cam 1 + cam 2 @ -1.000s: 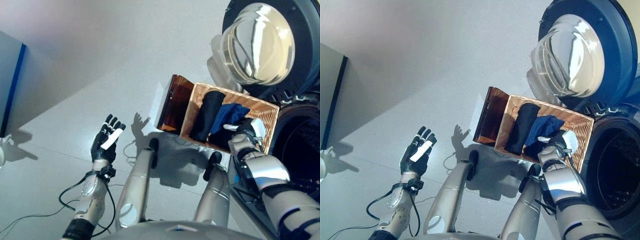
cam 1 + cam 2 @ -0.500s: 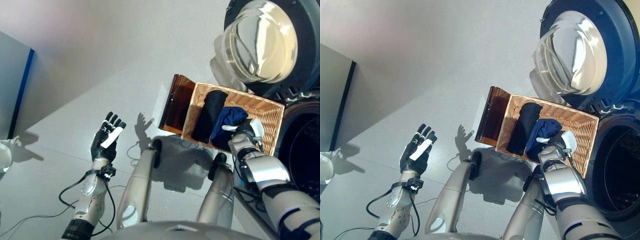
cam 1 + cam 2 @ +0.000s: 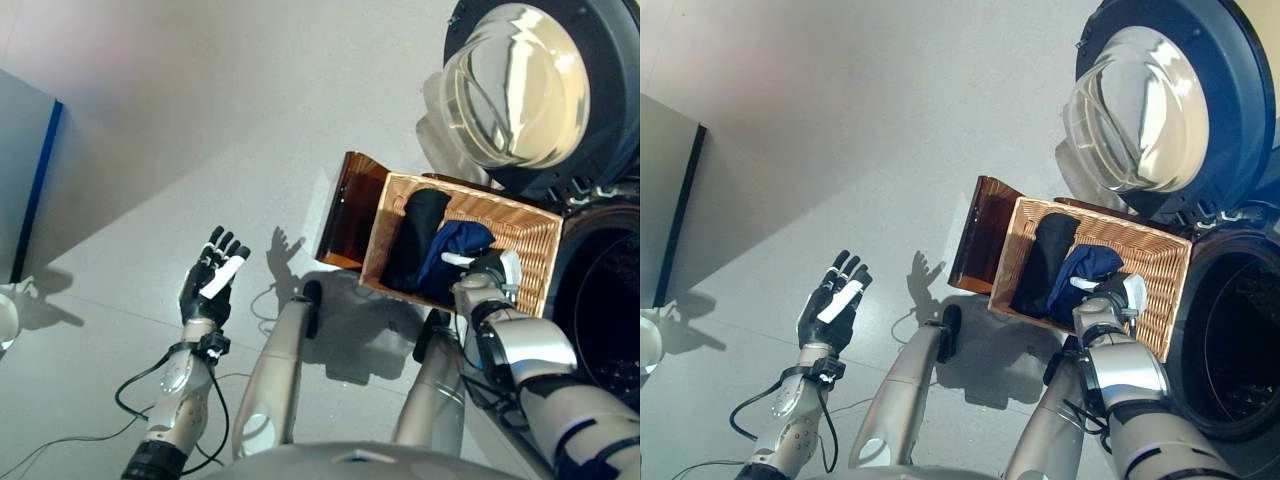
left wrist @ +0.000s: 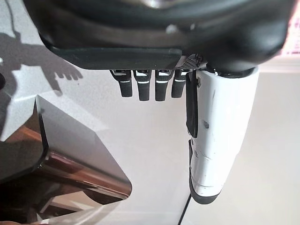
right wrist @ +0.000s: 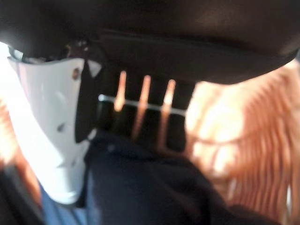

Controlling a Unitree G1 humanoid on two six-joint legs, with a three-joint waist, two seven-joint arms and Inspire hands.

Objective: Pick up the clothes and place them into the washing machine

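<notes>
A shallow wicker basket (image 3: 522, 238) rests on a dark brown box (image 3: 346, 212) beside the washing machine. In it lie a black garment (image 3: 412, 238) and a dark blue garment (image 3: 452, 250), bunched together. My right hand (image 3: 486, 272) is at the basket's near side, with its fingers and white-covered thumb curled on the blue garment (image 5: 140, 187). The wicker (image 5: 243, 140) shows beside the cloth in the right wrist view. My left hand (image 3: 212, 282) is open and empty, held over the floor far to the left of the basket.
The washing machine's round door (image 3: 520, 85) stands open above the basket, and the dark drum opening (image 3: 605, 310) is just to the basket's right. A grey panel with a blue edge (image 3: 25, 180) stands at the far left. The brown box's corner (image 4: 70, 164) shows in the left wrist view.
The blue garment was already bunched up a second ago, and my right hand has now closed on it. The camera has shifted slightly. My left hand has not moved.
</notes>
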